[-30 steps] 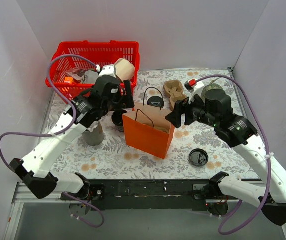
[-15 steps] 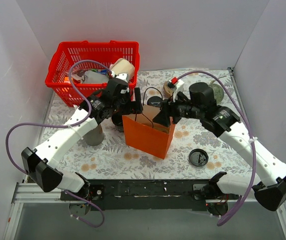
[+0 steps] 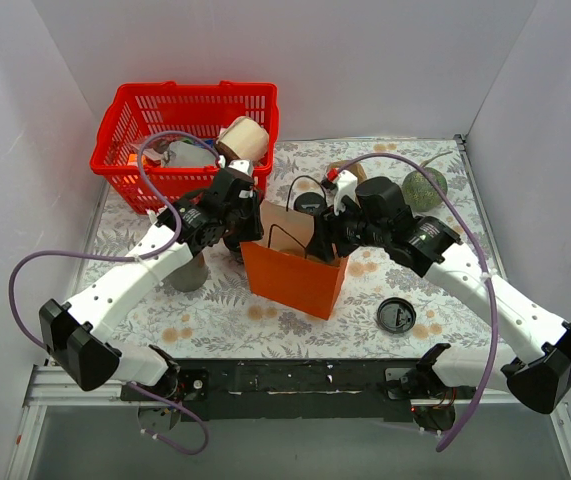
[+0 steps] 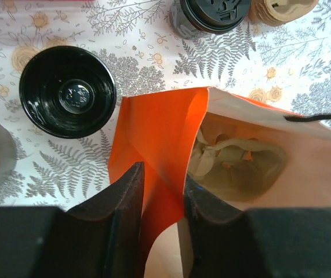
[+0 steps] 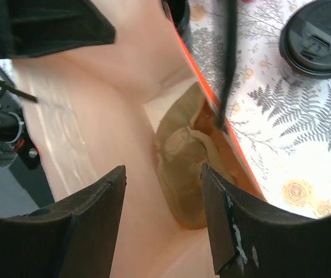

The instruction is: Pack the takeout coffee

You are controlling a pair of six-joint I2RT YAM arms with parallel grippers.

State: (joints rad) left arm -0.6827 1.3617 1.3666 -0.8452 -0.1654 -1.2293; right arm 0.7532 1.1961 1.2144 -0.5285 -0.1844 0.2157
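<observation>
The takeout coffee (image 4: 66, 91) was a small round black cup, open at the top, with a ribbed dark inside and a shiny spot at its bottom. It stood upright on the floral table (image 3: 215, 310), just left of the orange paper bag (image 3: 290, 275) and outside it, with the grey cup (image 3: 187, 275) to its near left.

A second before, both arms hung higher over the bag with wider jaws. Now the left gripper (image 4: 162, 176) had come down and narrowed onto the bag's left wall, orange paper between its closing fingers. The right gripper (image 5: 163, 171) had moved down over the bag's mouth, jaws partly apart and clamping nothing that showed.
</observation>
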